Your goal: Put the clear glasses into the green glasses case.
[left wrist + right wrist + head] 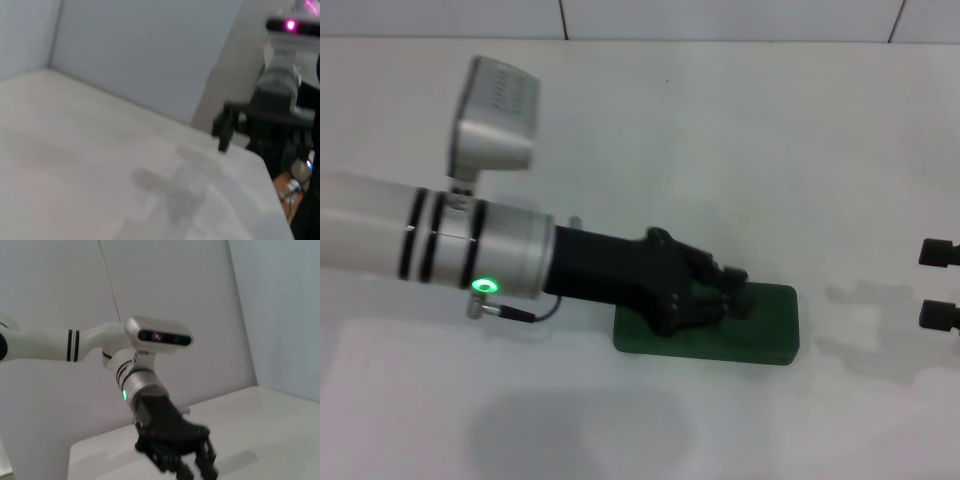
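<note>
Nearest the head camera, bare white table (440, 420), nothing lying on it. Just past that, the green glasses case (770, 330) sits flat in the middle with its lid down; no lining visible, so it reads as shut, probably with the glasses already inside or yet to be loaded, can't say which. Left gripper (735, 295) reaches in from the robot's left, raised over the case and clear of the lid at the half nearer that arm; black fingers are bunched together pointing mostly sideways, but whether the jaws are closed or slightly parted cannot be told from these views. That raised pose, clear of the lid, does not fit pressing the lid closed or feeling for its edge to lift it, a judgement only. The clear glasses are not visible in any view; they may be inside the case or hidden under the gripper, cannot tell. Right gripper (940, 283) is moving slowly at the table's edge on the robot's right, well apart from the case, two dark fingertips with a clear gap between them, so jaws apart and holding nothing; it seems kept out of the way while the left arm works alone. Farthest back, plain wall (720, 18) behind the table
</note>
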{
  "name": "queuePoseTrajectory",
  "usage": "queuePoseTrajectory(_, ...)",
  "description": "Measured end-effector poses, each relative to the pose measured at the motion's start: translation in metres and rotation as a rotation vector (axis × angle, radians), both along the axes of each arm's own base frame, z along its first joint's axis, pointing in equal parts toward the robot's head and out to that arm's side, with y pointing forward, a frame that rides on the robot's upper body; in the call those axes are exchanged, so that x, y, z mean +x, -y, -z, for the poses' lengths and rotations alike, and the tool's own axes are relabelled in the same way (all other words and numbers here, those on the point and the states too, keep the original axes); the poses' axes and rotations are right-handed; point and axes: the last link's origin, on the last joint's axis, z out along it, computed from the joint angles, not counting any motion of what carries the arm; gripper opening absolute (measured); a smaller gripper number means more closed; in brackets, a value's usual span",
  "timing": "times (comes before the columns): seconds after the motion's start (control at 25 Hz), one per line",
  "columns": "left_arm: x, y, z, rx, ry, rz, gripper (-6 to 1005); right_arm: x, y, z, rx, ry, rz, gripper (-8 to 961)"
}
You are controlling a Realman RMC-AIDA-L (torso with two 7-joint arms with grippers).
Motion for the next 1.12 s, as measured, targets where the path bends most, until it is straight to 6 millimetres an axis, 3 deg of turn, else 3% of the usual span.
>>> queuePoseTrajectory(0.04, -0.001, 0.000, -0.004, 0.010, 0.018, 0.003, 185, -0.001, 0.000, 0.001, -0.007, 0.003, -0.003, 655)
queuePoseTrajectory(0.4, -0.018, 0.018, -0.046, 0.030, 0.207, 0.069, 507, -0.021, -0.009, 0.036, -0.101, 0.006, -0.075, 667)
queuePoseTrajectory(0.8, -0.047, 0.028, -0.072, 0.070, 0.182, 0.096, 853, -0.054, -0.027, 0.064, -0.089, -0.168, -0.162, 682)
queuePoseTrajectory(1.12, -0.054, 0.023, -0.087, 0.144, 0.207, 0.068, 895, -0.067, -0.033, 0.082, -0.146, -0.154, -0.197, 693)
